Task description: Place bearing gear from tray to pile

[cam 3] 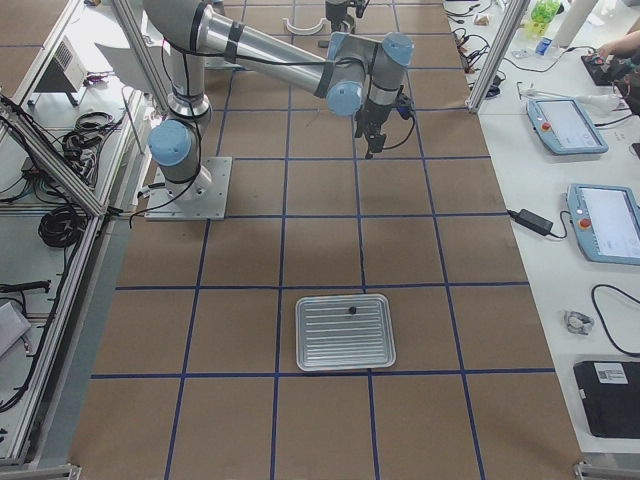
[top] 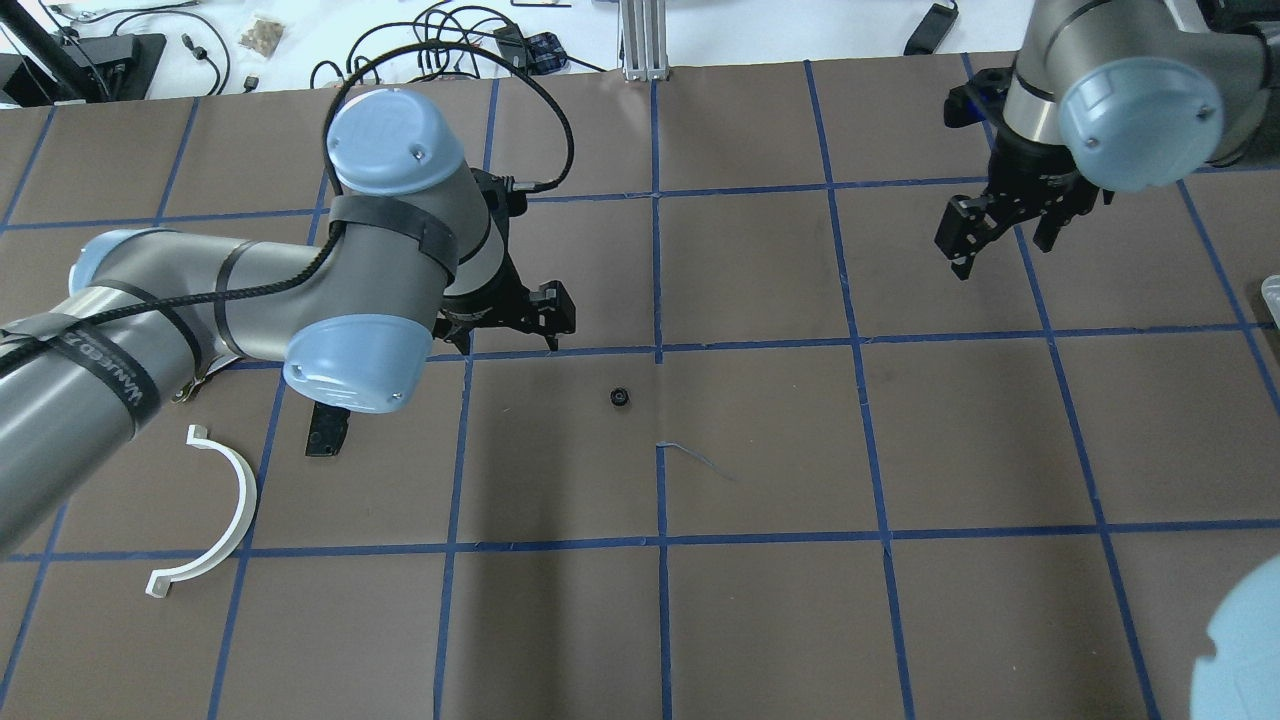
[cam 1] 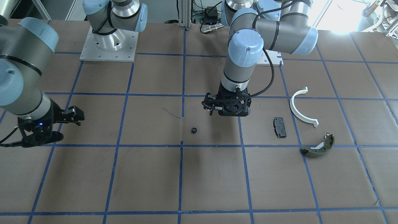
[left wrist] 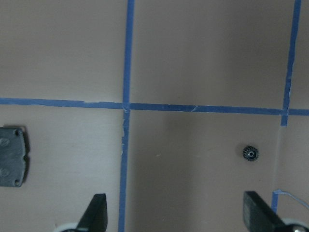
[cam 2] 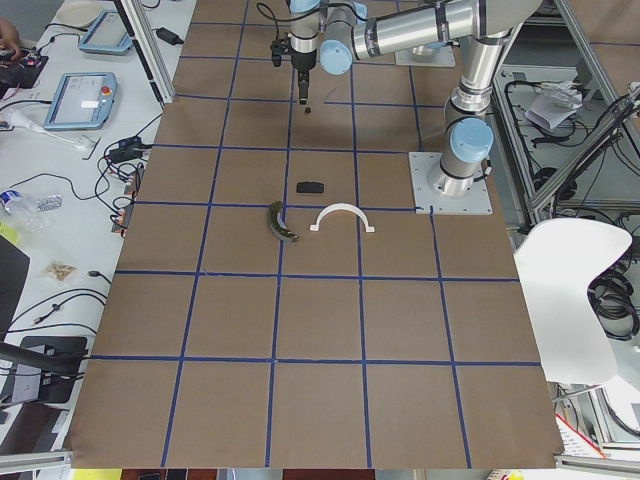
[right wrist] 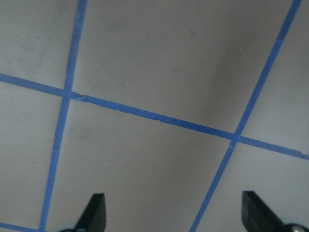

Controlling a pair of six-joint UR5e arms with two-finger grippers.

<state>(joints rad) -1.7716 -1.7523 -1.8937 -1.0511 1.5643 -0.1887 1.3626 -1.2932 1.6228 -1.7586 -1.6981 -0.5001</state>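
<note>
- the bearing gear (cam 1: 194,130), small, dark and toothed, lies flat on the brown counter (cam 1: 211,180), just beside a crossing of the blue tape lines.
- in the left wrist view the gear sits ahead of one finger (left wrist: 257,212) of the left tool (left wrist: 176,217), off to the side and not between the two fingers.
- the left tool hangs above the counter near the gear, spread wide and holding nothing; it touches neither the gear nor the counter.
- a thin pale strand (cam 1: 172,113) lies on the counter close to the gear, on the side away from the pile.
- the pile is apart from the gear, on the robot's left: the small black pad (cam 1: 279,127) is nearest it, then the white half-ring (cam 1: 292,107), then the olive brake shoe (cam 1: 317,146) with its metal end, farthest out.
- the three pile parts lie near one another without touching.
- the right tool (top: 1000,245) hovers well apart from the gear over bare counter, its fingers released and empty; its wrist view shows only tape lines below.
- a silver ribbed tray (cam 3: 345,355) sits toward the robot's right end of the counter, with one small dark thing on it that is too small to make out.
</note>
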